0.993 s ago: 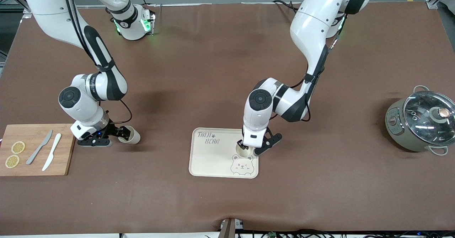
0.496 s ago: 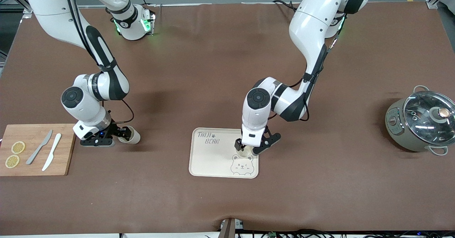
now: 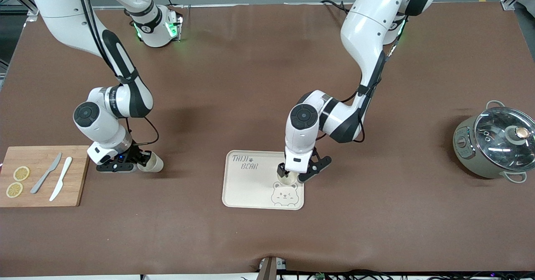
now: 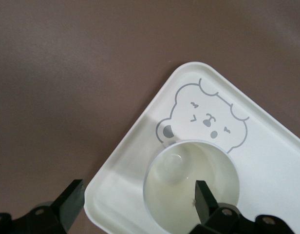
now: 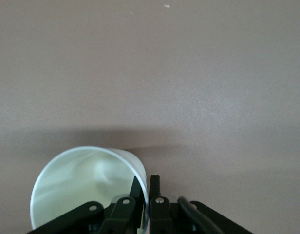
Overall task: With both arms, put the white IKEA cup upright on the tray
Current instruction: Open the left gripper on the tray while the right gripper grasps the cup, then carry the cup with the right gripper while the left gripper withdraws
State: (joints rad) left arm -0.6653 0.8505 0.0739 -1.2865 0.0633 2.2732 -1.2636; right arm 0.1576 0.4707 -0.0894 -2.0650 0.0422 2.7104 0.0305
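Placement was half done: our left gripper [image 3: 295, 177] stood open around one upright cup [image 4: 191, 187] on the tray [image 3: 246, 188]; our right gripper [image 3: 133, 162] pinched another cup's [image 3: 151, 163] rim, needing lifting.

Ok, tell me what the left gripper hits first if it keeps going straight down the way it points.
Probably the white cup upright on the tray: the left gripper is open and straddles its wall, one finger inside. Depth is unclear.

You get even, bright overhead light. The counter [image 3: 250, 83] shows soft arm shadows, and the pot lid [image 3: 503, 134] throws glare. Both wrist views are a little soft, with a broad shadow beside the tilted cup [image 5: 86, 185].
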